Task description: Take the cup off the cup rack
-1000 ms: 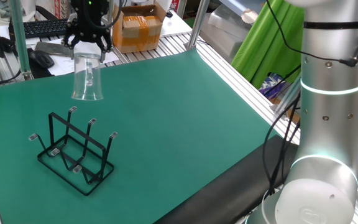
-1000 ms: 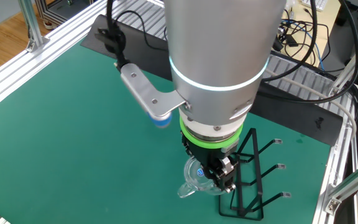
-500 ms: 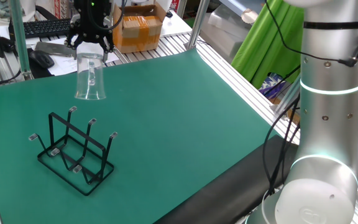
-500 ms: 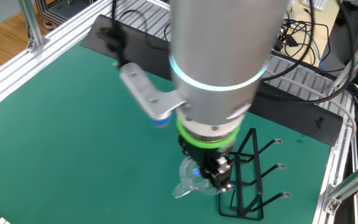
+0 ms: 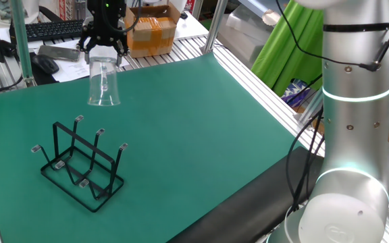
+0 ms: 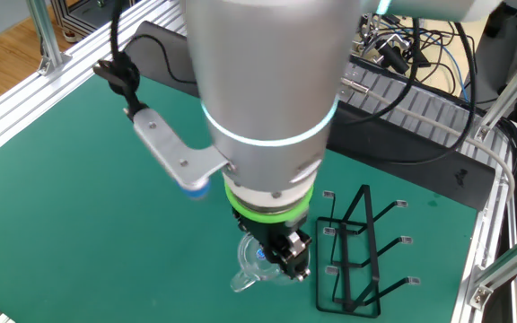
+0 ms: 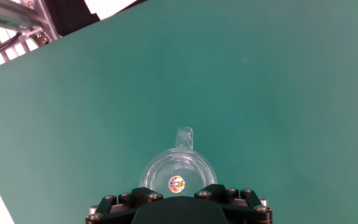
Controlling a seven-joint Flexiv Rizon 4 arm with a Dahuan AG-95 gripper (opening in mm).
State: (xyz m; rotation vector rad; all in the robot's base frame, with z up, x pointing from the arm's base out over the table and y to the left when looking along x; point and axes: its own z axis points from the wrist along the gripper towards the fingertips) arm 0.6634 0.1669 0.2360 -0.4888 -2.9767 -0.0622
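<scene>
The clear cup hangs upside down, mouth down, in the air above the green mat, held by its base in my gripper, which is shut on it. It is well clear of the black wire cup rack, which stands on the mat below and nearer the front left. In the other fixed view the cup shows under the arm's wrist, left of the rack. In the hand view the cup sits between my fingers, seen from its base, a small handle pointing away.
A cardboard box, a keyboard and a mouse lie beyond the mat's far edge. Aluminium rails run along the mat's right side. The arm's column stands at the front right.
My gripper has carried the cup a little to the right and away from the rack. The rack has not moved.
</scene>
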